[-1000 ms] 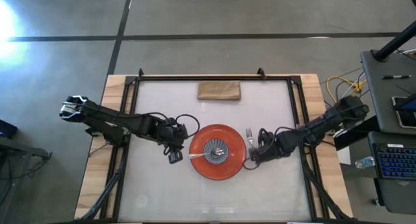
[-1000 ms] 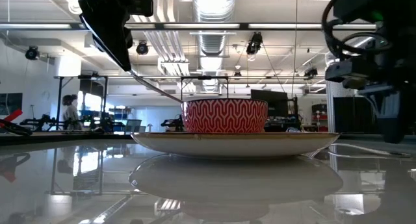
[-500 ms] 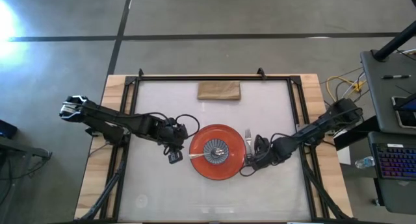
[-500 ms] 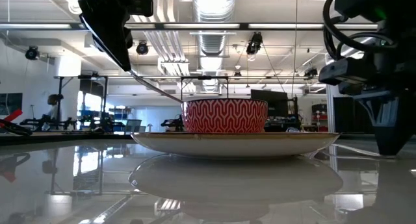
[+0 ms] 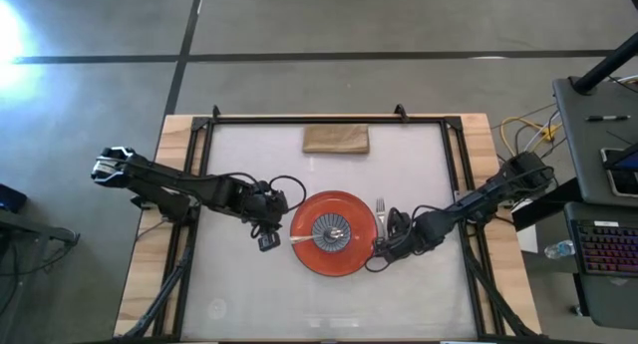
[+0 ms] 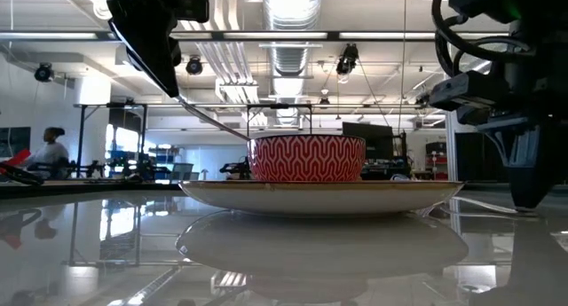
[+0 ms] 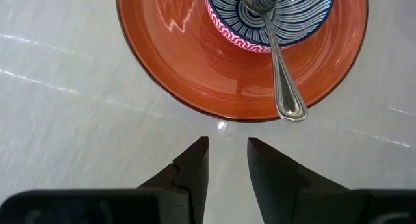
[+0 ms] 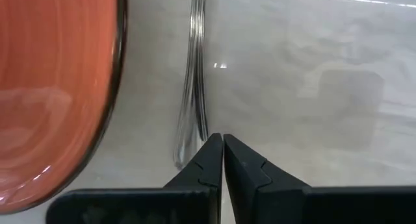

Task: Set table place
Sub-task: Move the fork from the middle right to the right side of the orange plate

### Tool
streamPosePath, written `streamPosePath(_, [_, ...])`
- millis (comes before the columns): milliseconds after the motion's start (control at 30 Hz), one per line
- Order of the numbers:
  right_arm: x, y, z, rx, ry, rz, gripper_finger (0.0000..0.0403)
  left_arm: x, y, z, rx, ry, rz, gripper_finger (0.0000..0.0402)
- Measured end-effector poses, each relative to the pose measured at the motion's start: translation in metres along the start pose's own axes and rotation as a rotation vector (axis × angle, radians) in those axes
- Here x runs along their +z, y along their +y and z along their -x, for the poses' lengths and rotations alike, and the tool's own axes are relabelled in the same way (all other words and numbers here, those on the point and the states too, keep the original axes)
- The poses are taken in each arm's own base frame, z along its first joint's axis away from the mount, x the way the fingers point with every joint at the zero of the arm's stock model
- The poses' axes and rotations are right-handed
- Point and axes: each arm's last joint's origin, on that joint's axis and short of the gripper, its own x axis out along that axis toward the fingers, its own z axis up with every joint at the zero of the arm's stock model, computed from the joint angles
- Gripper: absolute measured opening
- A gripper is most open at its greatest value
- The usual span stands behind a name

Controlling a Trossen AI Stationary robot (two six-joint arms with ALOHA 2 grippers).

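An orange plate [image 5: 334,254] lies on the table's white sheet [image 5: 249,294] and carries a red-patterned bowl [image 6: 306,158] with a blue-striped inside [image 7: 305,23]. A spoon [image 7: 279,68] lies with its scoop in the bowl and its handle over the rim. A fork [image 5: 382,212] lies on the table right of the plate. My left gripper [image 7: 227,152] is open and empty, just left of the plate. My right gripper [image 8: 223,145] is shut, pointing down beside the fork's handle [image 8: 194,81], low over the table [image 6: 524,195]. My right gripper's shut fingertips [image 8: 214,146] stand right beside the free end of the fork's handle [image 8: 188,136], coming from above. I cannot tell whether they touch it. The fork lies flat on the table.
A brown folded napkin [image 5: 336,139] lies at the table's far edge, middle. The black metal frame [image 5: 329,119] runs round the sheet. A dark desk with a keyboard [image 5: 608,249] stands off the table's right side. A person sits far back in the room [image 6: 51,151].
My right gripper has gone down and toward the table's near edge, along the fork's handle and a little closer to the plate. The plate, bowl and spoon have stayed where they were.
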Motion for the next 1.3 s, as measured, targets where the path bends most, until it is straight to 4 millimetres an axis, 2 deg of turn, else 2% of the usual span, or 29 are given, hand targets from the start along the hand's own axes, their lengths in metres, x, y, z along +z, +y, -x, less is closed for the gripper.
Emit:
streamPosePath(633, [-0.0009,0.0041,0.0023,0.020,0.004,-0.001,0.0008,0.0000,0.0000,0.0000,0.001,0.000,-0.003,0.0091])
streamPosePath(867, [-0.0017,0.0092,0.0026,0.077,-0.004,-0.006,0.0008,0.0000,0.0000,0.0000,0.001,0.000,-0.003,0.0091])
streamPosePath(1300, [-0.0031,0.0040,0.0026,0.032,-0.017,0.016,0.0008,0.0000,0.0000,0.0000,0.001,0.000,-0.003,0.0091])
